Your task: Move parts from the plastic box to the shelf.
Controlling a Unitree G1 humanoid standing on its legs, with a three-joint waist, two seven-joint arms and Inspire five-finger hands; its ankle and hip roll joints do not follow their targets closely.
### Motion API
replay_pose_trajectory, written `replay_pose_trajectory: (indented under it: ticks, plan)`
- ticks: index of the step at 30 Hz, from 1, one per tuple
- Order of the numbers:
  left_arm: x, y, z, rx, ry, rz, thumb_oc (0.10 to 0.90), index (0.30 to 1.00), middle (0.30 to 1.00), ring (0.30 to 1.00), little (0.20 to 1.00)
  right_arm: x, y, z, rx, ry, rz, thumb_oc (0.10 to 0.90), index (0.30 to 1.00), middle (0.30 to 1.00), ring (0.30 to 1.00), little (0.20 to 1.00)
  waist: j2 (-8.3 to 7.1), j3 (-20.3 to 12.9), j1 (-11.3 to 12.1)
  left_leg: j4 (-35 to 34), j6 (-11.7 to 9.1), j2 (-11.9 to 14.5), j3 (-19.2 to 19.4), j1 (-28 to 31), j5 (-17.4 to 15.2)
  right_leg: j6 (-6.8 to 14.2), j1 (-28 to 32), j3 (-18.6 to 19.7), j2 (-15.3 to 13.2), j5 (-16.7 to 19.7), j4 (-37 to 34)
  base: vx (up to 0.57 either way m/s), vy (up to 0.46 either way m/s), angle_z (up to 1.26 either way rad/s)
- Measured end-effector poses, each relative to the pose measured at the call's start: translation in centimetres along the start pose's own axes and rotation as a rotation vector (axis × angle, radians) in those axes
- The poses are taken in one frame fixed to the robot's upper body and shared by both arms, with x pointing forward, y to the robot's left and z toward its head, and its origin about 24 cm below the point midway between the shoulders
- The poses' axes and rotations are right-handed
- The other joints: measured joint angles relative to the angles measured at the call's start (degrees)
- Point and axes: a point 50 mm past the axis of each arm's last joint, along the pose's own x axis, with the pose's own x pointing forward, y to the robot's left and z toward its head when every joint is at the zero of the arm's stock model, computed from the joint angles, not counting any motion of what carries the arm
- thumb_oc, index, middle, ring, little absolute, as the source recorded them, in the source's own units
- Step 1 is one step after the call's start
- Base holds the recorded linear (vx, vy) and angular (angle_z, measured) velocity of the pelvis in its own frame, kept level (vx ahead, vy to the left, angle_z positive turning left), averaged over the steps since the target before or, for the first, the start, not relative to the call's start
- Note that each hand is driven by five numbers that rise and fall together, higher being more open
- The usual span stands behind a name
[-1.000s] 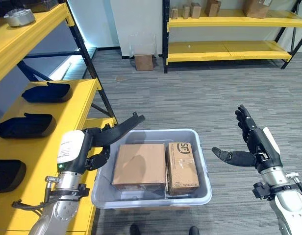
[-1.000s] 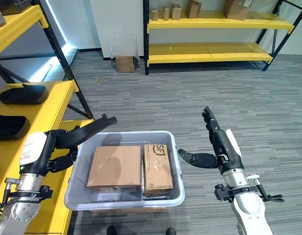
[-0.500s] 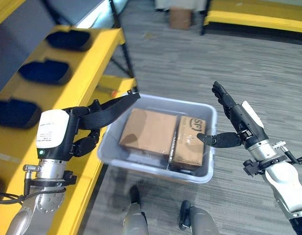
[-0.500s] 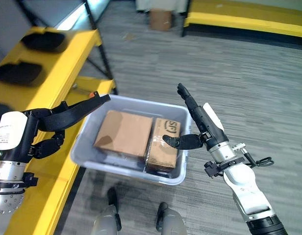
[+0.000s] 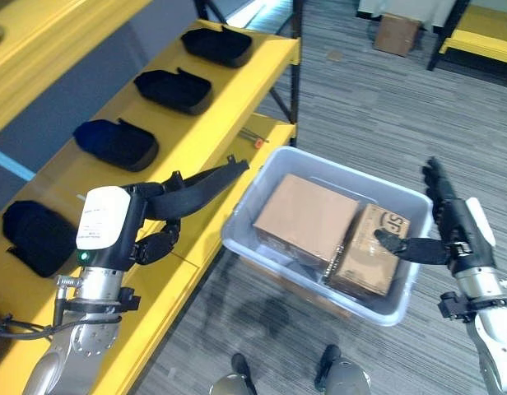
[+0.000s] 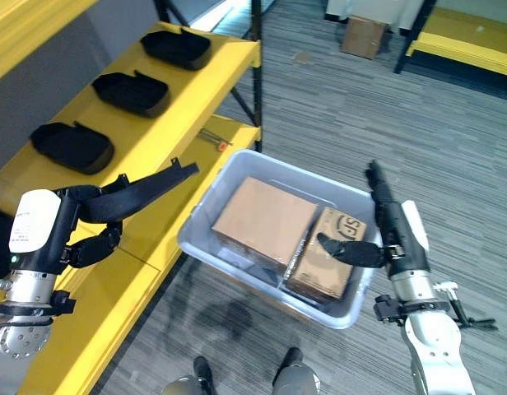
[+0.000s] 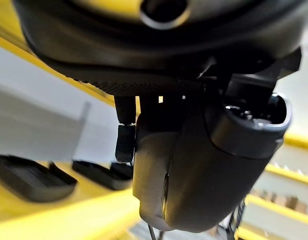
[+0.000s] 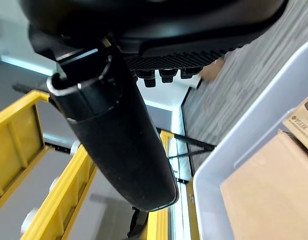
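A pale grey plastic box (image 5: pixel 245 216) stands on the floor beside the yellow shelf (image 5: pixel 196 123). Inside it lie a large plain cardboard box (image 5: pixel 304 218) and a smaller printed cardboard box (image 5: pixel 370 262), side by side. My left hand (image 5: pixel 183 193) holds a black moulded part over the shelf edge, the part pointing toward the box's left rim. My right hand (image 5: pixel 441 234) is open at the box's right side, fingers straight up and thumb reaching over the smaller cardboard box (image 6: pixel 327 265). My right hand holds nothing.
Several black moulded parts (image 5: pixel 113 144) lie in a row along the yellow shelf. A lower yellow shelf board (image 5: pixel 253 136) runs beside the box. A cardboard box (image 5: pixel 396 33) stands on the carpet further off, by another yellow rack (image 5: pixel 484 45).
The camera has swung left and down, showing more of the shelf. My right hand has dropped lower beside the box, thumb still over the smaller cardboard box. The left hand stays closed.
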Motion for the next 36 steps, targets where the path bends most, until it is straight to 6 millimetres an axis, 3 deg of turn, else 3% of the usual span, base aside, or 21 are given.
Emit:
replay_pose_trajectory:
  ticks: [1, 2, 3, 6, 9, 16, 20, 21, 22, 23, 24, 25, 26, 27, 28, 29, 30, 31, 33, 35, 36]
  plan:
    - [0.0, 0.1, -0.2, 0.004, 0.015, 0.008, 0.4, 0.3, 0.3, 0.3, 0.3, 0.0, 0.9, 0.0, -0.002, -0.003, 0.038, 0.9, 1.0, 1.0, 1.0, 1.0, -0.95, -1.0, 0.2, -0.6, 0.0, -1.1, -0.6, -0.5, 0.0, -0.6, 0.7, 3.1, 1.8, 4.7, -8.2, 0.02, 0.24, 0.53]
    - [0.0, 0.0, -0.2, 0.001, 0.021, 0.006, 0.4, 0.3, 0.3, 0.3, 0.3, 0.0, 1.1, 0.0, -0.009, -0.002, 0.049, 0.9, 1.0, 1.0, 1.0, 1.0, -1.31, -1.2, 0.0, -0.9, 0.0, -1.7, -1.3, -0.6, 0.0, 1.4, 1.5, 3.1, 1.3, 7.4, -8.7, 0.03, 0.243, 0.57]
    - [-0.2, -0.1, -0.2, -0.001, 0.024, 0.003, 0.4, 0.3, 0.3, 0.3, 0.3, 0.0, 1.2, 0.0, -0.011, -0.002, 0.053, 0.9, 1.0, 1.0, 1.0, 1.0, -1.22, -1.3, 0.6, -1.1, 0.0, -1.9, -1.6, -0.5, 0.1, 2.0, 1.7, 2.9, 1.1, 8.0, -9.1, 0.03, 0.173, 0.27]
    - [-0.6, -0.2, -0.3, -0.003, 0.037, -0.009, 0.4, 0.3, 0.3, 0.3, 0.3, 0.1, 1.2, 0.1, -0.011, -0.009, 0.055, 0.9, 1.0, 1.0, 1.0, 1.0, -1.08, -1.8, 3.5, -3.7, -0.1, -2.7, -2.0, 0.2, 1.3, 2.7, 2.3, 2.2, 1.1, 9.2, -10.9, 0.03, 0.231, 0.12]
    - [-1.3, -0.5, -0.5, -0.001, 0.062, -0.027, 0.4, 0.3, 0.3, 0.3, 0.3, 0.2, 1.4, 0.1, -0.036, -0.01, 0.063, 0.9, 1.0, 1.0, 1.0, 1.0, -1.58, -2.4, 4.8, -4.4, 0.0, -3.4, -2.3, 0.0, 1.7, 3.0, 3.2, 1.5, 0.8, 10.3, -12.7, 0.0, 0.191, 0.13]
    - [-1.5, -0.6, -0.6, 0.016, 0.064, -0.038, 0.4, 0.3, 0.3, 0.3, 0.3, 0.2, 1.7, 0.0, -0.038, -0.005, 0.076, 0.9, 1.0, 1.0, 1.0, 1.0, -4.25, -4.0, 5.1, -5.0, 0.9, -5.9, -4.9, -1.5, 2.6, 4.1, 4.1, -0.7, -0.9, 11.7, -14.2, 0.0, 0.208, 0.22]
    - [-1.3, -0.5, -0.5, 0.037, 0.049, -0.04, 0.4, 0.3, 0.3, 0.3, 0.3, 0.1, 2.0, -0.1, -0.055, 0.001, 0.082, 0.9, 1.0, 1.0, 1.0, 1.0, -4.87, -4.1, 4.4, -4.6, 2.2, -7.9, -6.7, -2.0, 2.3, 4.4, 5.1, -1.5, -3.0, 11.8, -13.2, 0.01, 0.248, 0.29]
    - [-1.1, -0.5, -0.5, 0.038, 0.046, -0.036, 0.4, 0.3, 0.3, 0.3, 0.3, 0.0, 2.2, -0.2, -0.06, 0.003, 0.087, 0.9, 1.0, 1.0, 1.0, 1.0, -4.98, -4.1, 3.9, -4.1, 2.9, -9.0, -7.2, -2.4, 2.2, 4.3, 5.0, 0.0, -3.9, 11.9, -11.8, -0.02, 0.234, 0.56]
    - [-1.1, -0.6, -0.5, 0.035, 0.046, -0.04, 0.4, 0.3, 0.3, 0.3, 0.3, 0.0, 2.4, -0.3, -0.059, 0.008, 0.097, 0.9, 1.0, 1.0, 1.0, 1.0, -4.42, -3.9, 2.5, -2.7, 3.9, -9.3, -9.0, -3.1, 1.6, 4.3, 4.1, 4.7, -4.8, 11.7, -8.4, 0.05, 0.234, 0.73]
    - [-1.1, -0.7, -0.4, 0.036, 0.037, -0.053, 0.4, 0.3, 0.3, 0.3, 0.3, -0.3, 2.6, -0.6, -0.055, 0.026, 0.109, 0.9, 1.0, 1.0, 1.0, 1.0, -3.89, -3.9, 1.0, -2.8, 5.4, -9.7, -10.6, -1.8, 1.6, 4.2, 1.5, 13.1, -5.0, 11.1, -2.4, 0.08, 0.213, 0.73]
    - [-1.0, -0.7, -0.3, 0.042, 0.025, -0.064, 0.4, 0.3, 0.3, 0.3, 0.3, -0.7, 2.9, -0.8, -0.048, 0.042, 0.116, 0.9, 1.0, 1.0, 1.0, 1.0, -3.84, -3.8, 0.6, -3.4, 6.0, -9.7, -11.9, -1.0, 1.5, 3.9, -0.2, 19.9, -3.9, 8.8, 0.9, 0.06, 0.116, 0.57]
    - [-0.8, -0.6, -0.3, 0.052, 0.015, -0.072, 0.4, 0.3, 0.3, 0.3, 0.3, -1.2, 3.3, -1.2, -0.036, 0.064, 0.134, 0.9, 1.0, 1.0, 1.0, 1.0, -3.79, -3.8, 0.3, -4.4, 6.1, -8.9, -13.1, -0.2, 1.9, 5.1, -1.0, 28.5, 0.7, 4.5, 1.9, 0.08, 0.089, 0.46]
    - [-0.7, -0.5, -0.3, 0.06, 0.009, -0.072, 0.4, 0.3, 0.3, 0.3, 0.3, -1.5, 3.7, -1.5, -0.03, 0.079, 0.158, 0.9, 1.0, 1.0, 1.0, 1.0, -3.86, -3.8, 0.1, -5.5, 5.9, -8.1, -13.7, 0.1, 2.8, 4.3, -2.0, 32.6, 5.1, 1.8, 1.7, 0.08, 0.025, 0.41]
    - [-0.5, -0.4, -0.3, 0.068, 0.001, -0.073, 0.4, 0.3, 0.3, 0.3, 0.3, -1.6, 3.8, -1.5, -0.027, 0.08, 0.163, 0.9, 1.0, 1.0, 1.0, 1.0, -4.51, -3.9, 0.0, -6.0, 6.0, -8.3, -14.7, 0.1, 2.9, 3.7, -2.6, 32.3, 7.7, 0.9, 1.7, 0.09, 0.025, 0.56]
    - [-0.2, -0.6, -0.3, 0.06, -0.001, -0.076, 0.4, 0.3, 0.3, 0.3, 0.3, -1.7, 3.8, -1.7, -0.021, 0.088, 0.159, 0.9, 1.0, 1.0, 1.0, 1.0, -4.74, -3.8, -0.7, -5.9, 5.6, -8.0, -17.2, -0.3, 3.4, 2.9, -3.6, 34.9, 13.6, -2.3, 2.6, 0.07, -0.024, 1.01]
    - [0.0, -1.1, -0.2, 0.047, -0.004, -0.091, 0.4, 0.3, 0.3, 0.3, 0.3, -2.2, 3.8, -2.0, -0.016, 0.108, 0.154, 0.9, 1.0, 1.0, 1.0, 1.0, -4.95, -3.9, -2.2, -5.9, 5.3, -8.1, -19.9, -0.6, 3.7, 0.4, -2.8, 36.1, 18.1, -2.3, 0.9, 0.03, -0.025, 1.15]
    - [0.0, -1.2, -0.1, 0.049, -0.012, -0.105, 0.4, 0.3, 0.3, 0.3, 0.3, -2.4, 3.7, -2.1, -0.016, 0.116, 0.154, 0.9, 1.0, 1.0, 1.0, 1.0, -6.26, -4.3, -2.3, -5.9, 5.2, -8.9, -20.9, -0.4, 3.8, -0.3, -1.9, 36.7, 19.8, -1.4, -1.7, 0.02, -0.021, 1.21]
    - [-0.2, -1.6, 0.0, 0.035, -0.012, -0.122, 0.4, 0.3, 0.3, 0.3, 0.3, -2.4, 3.4, -2.1, -0.023, 0.116, 0.141, 0.9, 1.0, 1.0, 1.0, 1.0, -6.61, -4.3, -2.5, -5.9, 4.6, -10.0, -21.8, -0.4, 3.9, -4.6, -1.0, 37.0, 20.1, 1.9, -3.9, -0.01, -0.032, 0.61]
    - [-0.6, -1.9, 0.3, 0.029, -0.019, -0.146, 0.4, 0.3, 0.3, 0.3, 0.3, -2.2, 3.0, -2.0, -0.029, 0.109, 0.121, 0.9, 1.0, 1.0, 1.0, 1.0, -5.08, -4.4, -1.9, -6.2, 4.0, -9.0, -20.4, -1.3, 3.8, -5.3, -0.1, 35.3, 20.3, 4.1, -7.2, -0.02, -0.056, 0.46]
    - [-0.6, -2.0, 0.3, 0.023, -0.017, -0.146, 0.4, 0.3, 0.3, 0.3, 0.3, -2.3, 3.0, -2.0, -0.03, 0.113, 0.121, 0.9, 1.0, 1.0, 1.0, 1.0, -4.84, -4.3, -1.9, -6.3, 3.3, -8.1, -19.3, -1.2, 4.2, -5.2, 1.3, 34.3, 20.7, 4.9, -9.4, -0.01, -0.042, 0.29]
    - [-0.7, -2.0, 0.3, 0.02, -0.013, -0.145, 0.4, 0.3, 0.3, 0.3, 0.3, -2.1, 3.0, -2.0, -0.029, 0.107, 0.12, 0.9, 1.0, 1.0, 1.0, 1.0, -4.85, -4.3, -0.8, -6.5, 2.9, -7.7, -18.9, -0.7, 4.1, -5.1, 1.9, 34.4, 20.9, 5.2, -10.2, 0.02, -0.06, -0.11]
